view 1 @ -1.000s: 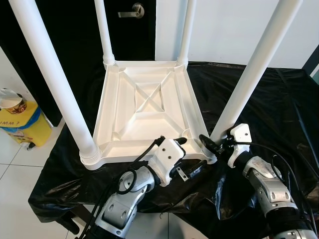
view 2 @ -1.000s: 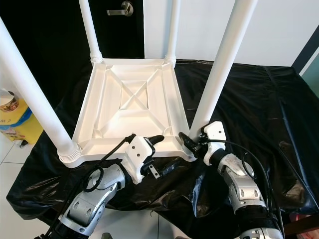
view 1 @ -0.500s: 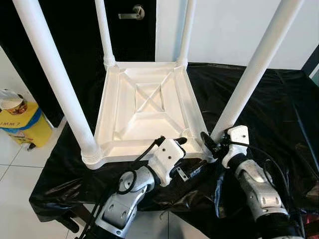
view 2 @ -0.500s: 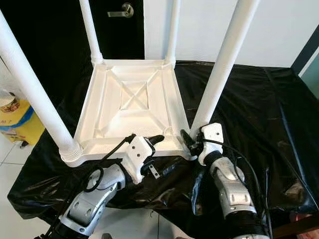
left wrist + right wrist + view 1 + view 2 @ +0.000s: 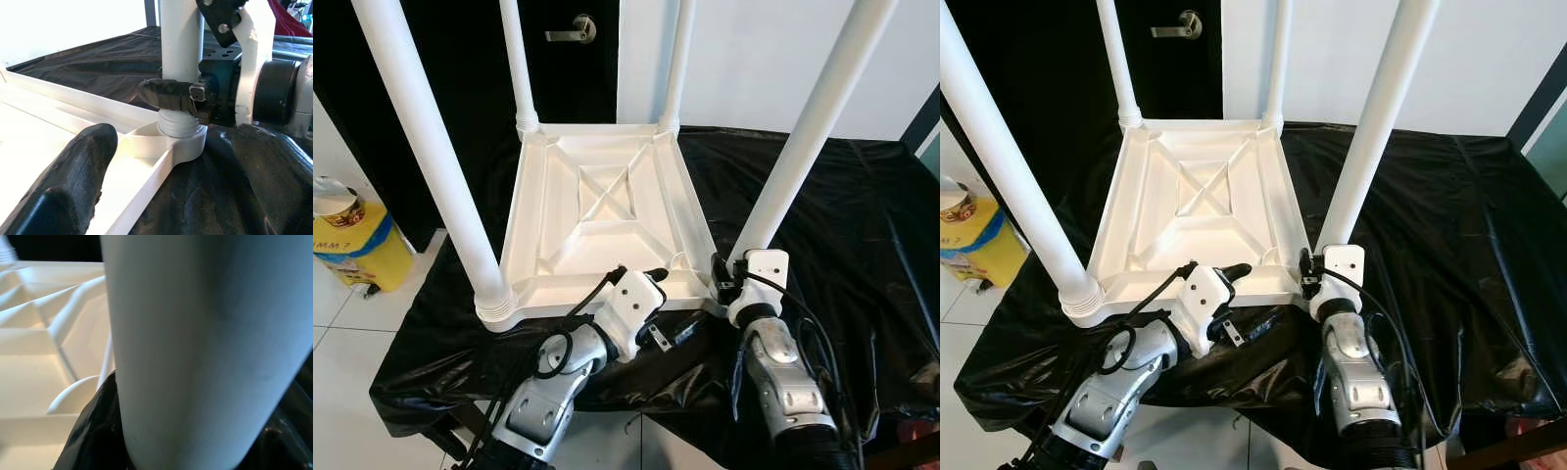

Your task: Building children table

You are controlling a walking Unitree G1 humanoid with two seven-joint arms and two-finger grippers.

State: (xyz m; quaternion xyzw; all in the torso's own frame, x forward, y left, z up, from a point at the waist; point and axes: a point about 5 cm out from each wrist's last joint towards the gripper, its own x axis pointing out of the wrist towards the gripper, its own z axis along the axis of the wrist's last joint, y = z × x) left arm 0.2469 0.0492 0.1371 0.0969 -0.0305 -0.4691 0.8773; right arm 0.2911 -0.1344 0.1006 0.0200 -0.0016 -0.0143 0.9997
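The white children's table (image 5: 607, 211) lies upside down on a black sheet, its four legs pointing up. My right gripper (image 5: 722, 279) is at the base of the near right leg (image 5: 803, 147), just above its threaded collar (image 5: 178, 128). It is shut on that leg, and one black finger (image 5: 171, 95) presses against the leg's side. My left gripper (image 5: 668, 305) is open and straddles the table's near rim, one finger (image 5: 73, 186) over the inside, the other finger (image 5: 274, 166) over the sheet.
The near left leg (image 5: 431, 157) and two far legs (image 5: 516, 59) stand upright in their corners. The black sheet (image 5: 862, 225) covers the work surface to the right. A yellow container (image 5: 352, 250) sits on the tiled floor at the left, beside a black door (image 5: 573, 27).
My right forearm has swung in to the left and its gripper has turned at the near right leg's base. The left gripper has stayed at the near rim.
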